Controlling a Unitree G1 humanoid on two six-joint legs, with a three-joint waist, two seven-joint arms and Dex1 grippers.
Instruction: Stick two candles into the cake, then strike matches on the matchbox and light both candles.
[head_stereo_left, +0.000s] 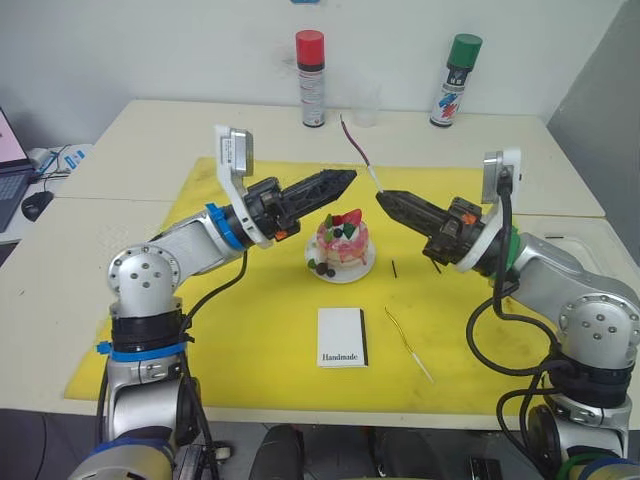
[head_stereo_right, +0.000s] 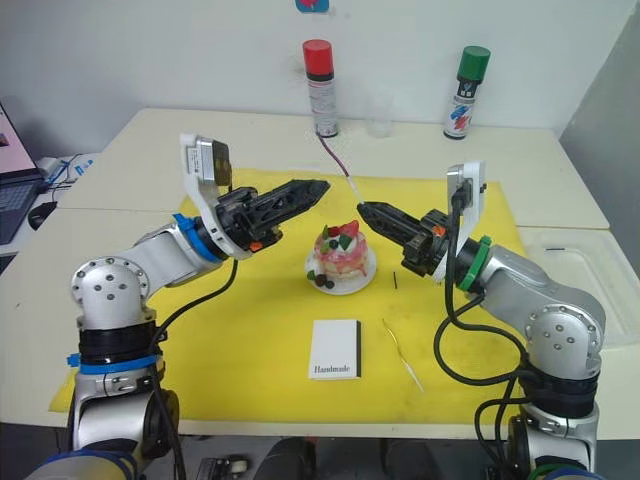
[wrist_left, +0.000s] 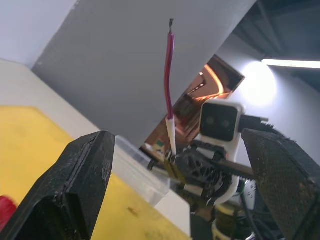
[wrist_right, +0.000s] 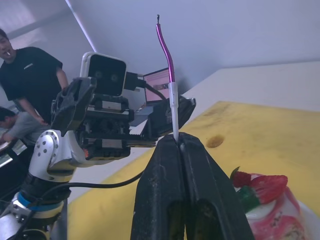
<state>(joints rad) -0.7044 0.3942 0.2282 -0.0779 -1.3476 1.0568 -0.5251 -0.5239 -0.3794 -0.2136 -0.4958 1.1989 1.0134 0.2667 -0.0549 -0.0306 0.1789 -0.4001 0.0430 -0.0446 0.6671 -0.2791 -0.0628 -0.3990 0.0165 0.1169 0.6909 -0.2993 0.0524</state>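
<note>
My right gripper (head_stereo_left: 383, 197) is shut on the white base of a thin, wavy magenta candle (head_stereo_left: 358, 150), held tilted in the air just right of and above the cake (head_stereo_left: 342, 240). The pink-and-white cake sits on a small white plate (head_stereo_left: 350, 274) on the yellow mat. Left of the cake, above the mat, my left gripper (head_stereo_left: 345, 180) points at the candle, open and holding nothing. A second candle (head_stereo_left: 408, 350), golden and wavy, lies on the mat right of the white matchbox (head_stereo_left: 342, 336). Two short dark matches lie right of the plate.
A red-capped spray can (head_stereo_left: 311, 78), a clear cup (head_stereo_left: 365, 105) and a green-capped can (head_stereo_left: 456, 80) stand at the table's back. A laptop (head_stereo_left: 10, 170) and mouse (head_stereo_left: 37, 205) are far left, a white tray (head_stereo_left: 590, 250) far right. People (wrist_right: 30, 65) are left of the table.
</note>
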